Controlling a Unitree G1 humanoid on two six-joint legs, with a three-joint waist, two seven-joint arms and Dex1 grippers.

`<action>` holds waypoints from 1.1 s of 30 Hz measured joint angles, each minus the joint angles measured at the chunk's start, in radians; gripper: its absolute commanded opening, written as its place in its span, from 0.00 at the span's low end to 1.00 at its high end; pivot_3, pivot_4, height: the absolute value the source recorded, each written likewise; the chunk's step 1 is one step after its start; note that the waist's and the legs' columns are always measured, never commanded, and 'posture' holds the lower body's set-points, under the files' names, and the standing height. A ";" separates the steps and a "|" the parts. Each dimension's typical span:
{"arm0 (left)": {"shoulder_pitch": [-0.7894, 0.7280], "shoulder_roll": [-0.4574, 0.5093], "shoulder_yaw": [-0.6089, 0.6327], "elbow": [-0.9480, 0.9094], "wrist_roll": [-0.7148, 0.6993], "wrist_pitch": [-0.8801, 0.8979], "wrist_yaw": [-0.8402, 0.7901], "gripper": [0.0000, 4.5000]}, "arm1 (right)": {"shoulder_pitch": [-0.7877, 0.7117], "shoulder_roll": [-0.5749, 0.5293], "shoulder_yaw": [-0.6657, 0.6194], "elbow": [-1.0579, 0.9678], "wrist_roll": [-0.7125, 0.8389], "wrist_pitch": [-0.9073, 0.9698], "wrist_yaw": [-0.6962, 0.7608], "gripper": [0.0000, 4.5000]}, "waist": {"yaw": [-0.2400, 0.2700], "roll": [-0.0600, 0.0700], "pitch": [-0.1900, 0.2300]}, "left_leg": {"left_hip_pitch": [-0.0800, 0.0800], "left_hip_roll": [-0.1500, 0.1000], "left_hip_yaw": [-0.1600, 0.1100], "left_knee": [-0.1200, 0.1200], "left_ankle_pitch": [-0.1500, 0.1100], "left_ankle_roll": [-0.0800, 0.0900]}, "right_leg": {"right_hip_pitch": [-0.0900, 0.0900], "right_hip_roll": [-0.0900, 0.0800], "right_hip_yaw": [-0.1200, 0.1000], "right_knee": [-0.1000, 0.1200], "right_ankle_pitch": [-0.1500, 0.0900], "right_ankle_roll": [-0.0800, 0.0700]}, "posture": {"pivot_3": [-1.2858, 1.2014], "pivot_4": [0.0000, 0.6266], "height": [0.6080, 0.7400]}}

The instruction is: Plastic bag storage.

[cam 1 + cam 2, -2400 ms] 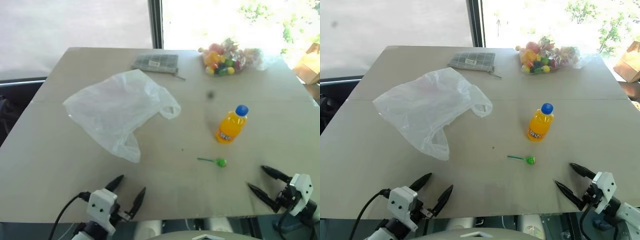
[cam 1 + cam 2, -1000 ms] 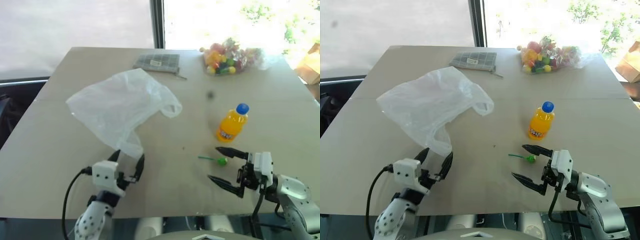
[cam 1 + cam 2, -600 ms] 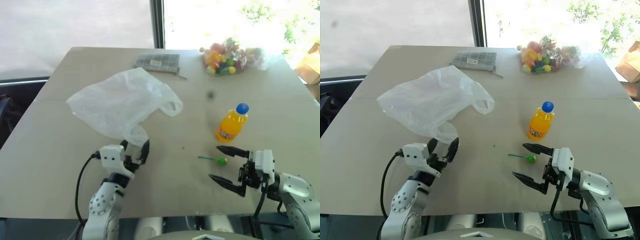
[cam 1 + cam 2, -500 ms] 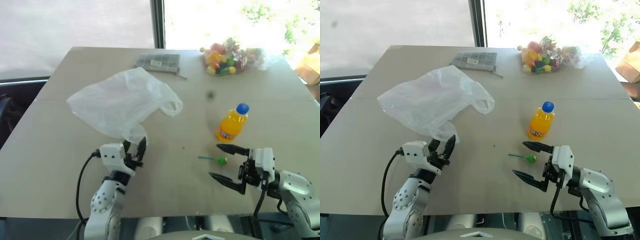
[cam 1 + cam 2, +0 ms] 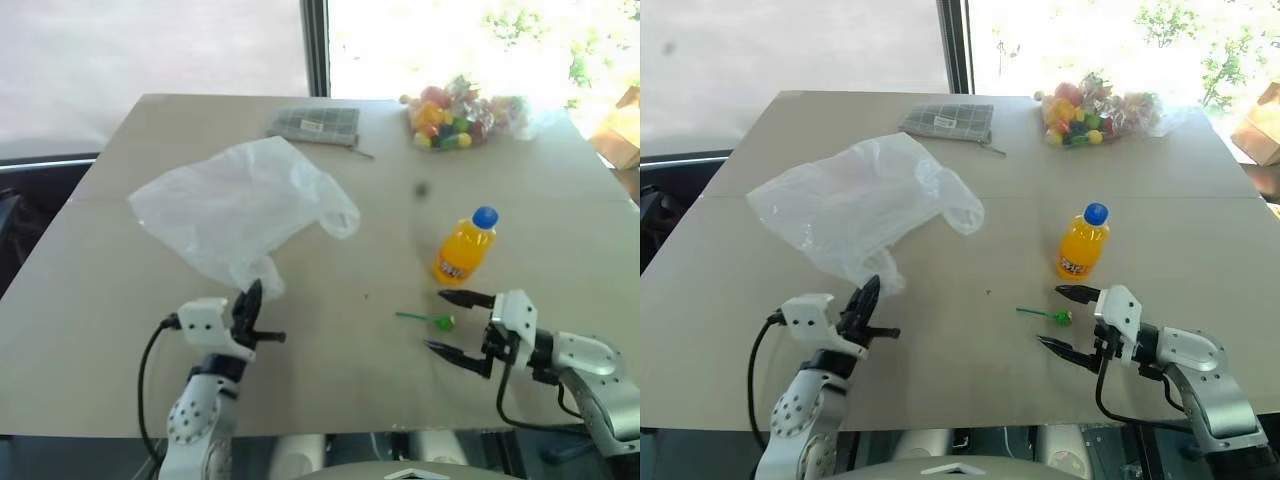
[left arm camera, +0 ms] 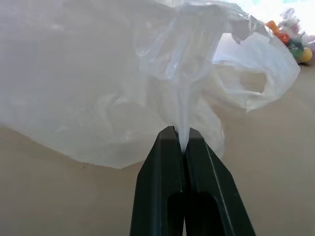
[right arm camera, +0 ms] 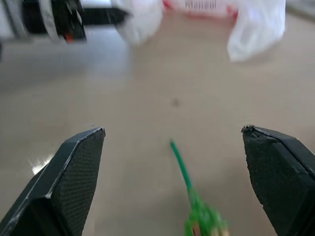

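Note:
The plastic bag is a large, thin, translucent white carrier bag lying crumpled on the left half of the table. My left gripper is at its near edge, shut on a pinched fold of the film. The left wrist view shows the plastic bag drawn up into the closed left gripper. My right gripper stands open near the table's front right, its fingers either side of a green lollipop. In the right wrist view the lollipop lies between the wide-open fingers.
An orange bottle with a blue cap stands upright just behind the right gripper. A clear bag of colourful sweets lies at the back right, and a grey checked pouch at the back centre. The table's front edge is close to both arms.
My left gripper has shut on the bag's near edge and drawn it slightly left. The right gripper, still open, has sunk towards the table beside the lollipop.

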 measured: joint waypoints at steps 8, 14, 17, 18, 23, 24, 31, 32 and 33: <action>0.146 0.039 0.023 -0.041 -0.028 -0.097 -0.080 0.00 | -0.057 -0.005 0.019 0.095 -0.073 0.083 -0.065 0.89 | -0.001 0.000 0.000 | 0.000 0.001 0.000 0.000 0.000 0.000 | -0.001 -0.003 0.001 -0.001 0.000 0.000 | 0.52 0.24 1.00; 0.159 0.065 0.042 -0.092 -0.125 -0.080 -0.119 0.00 | -0.060 0.000 0.019 0.090 -0.040 0.121 -0.047 0.33 | 0.000 0.000 0.000 | 0.000 0.002 0.000 0.000 -0.001 0.000 | -0.001 -0.003 0.000 -0.001 0.000 0.000 | 0.52 0.24 1.00; 0.152 0.077 0.046 -0.121 -0.178 -0.055 -0.125 0.00 | -0.052 -0.008 0.019 0.083 -0.030 0.131 -0.029 0.15 | -0.001 0.000 0.000 | 0.000 0.002 0.001 0.000 -0.001 0.000 | -0.001 -0.002 0.001 -0.001 0.000 0.000 | 0.52 0.24 1.00; 0.151 0.082 0.049 -0.125 -0.197 -0.048 -0.125 0.00 | -0.050 -0.011 0.019 0.080 -0.029 0.133 -0.023 0.15 | -0.001 0.000 0.000 | 0.000 0.002 0.001 0.000 -0.001 0.000 | -0.001 -0.001 0.001 -0.001 0.000 0.000 | 0.52 0.24 1.00; 0.149 0.127 0.050 -0.159 -0.255 -0.004 -0.150 0.00 | -0.069 -0.002 0.036 0.054 -0.025 0.181 -0.028 0.15 | -0.003 0.000 0.000 | 0.000 0.002 0.001 0.000 0.000 0.000 | -0.001 0.000 0.001 -0.001 0.000 0.000 | 0.52 0.24 1.00; 0.146 0.141 0.050 -0.168 -0.274 0.011 -0.159 0.00 | -0.094 0.013 0.059 0.022 -0.014 0.228 -0.043 0.15 | -0.005 0.001 0.001 | 0.000 0.002 0.001 0.000 0.000 0.000 | -0.001 0.000 0.001 -0.001 0.000 0.000 | 0.52 0.24 1.00; 0.147 0.218 0.041 -0.230 -0.335 0.076 -0.223 0.00 | -0.478 0.232 0.261 -0.065 -0.010 0.629 -0.230 0.15 | -0.027 0.002 0.003 | -0.001 0.004 0.001 -0.002 -0.001 0.000 | -0.003 -0.001 0.001 -0.001 0.001 -0.001 | 0.52 0.24 1.00; 0.156 0.221 0.041 -0.236 -0.341 0.078 -0.232 0.00 | -0.520 0.270 0.281 -0.033 -0.021 0.639 -0.251 0.15 | -0.027 0.002 0.003 | -0.002 0.004 0.000 -0.002 -0.001 0.000 | -0.004 -0.001 0.000 -0.001 0.000 -0.001 | 0.52 0.24 1.00; 0.170 0.232 0.039 -0.245 -0.348 0.086 -0.242 0.00 | -0.594 0.343 0.323 0.055 -0.057 0.635 -0.282 0.15 | -0.029 0.002 0.003 | -0.004 0.004 0.001 -0.002 -0.001 0.000 | -0.005 -0.001 0.000 -0.001 0.001 -0.002 | 0.52 0.24 1.00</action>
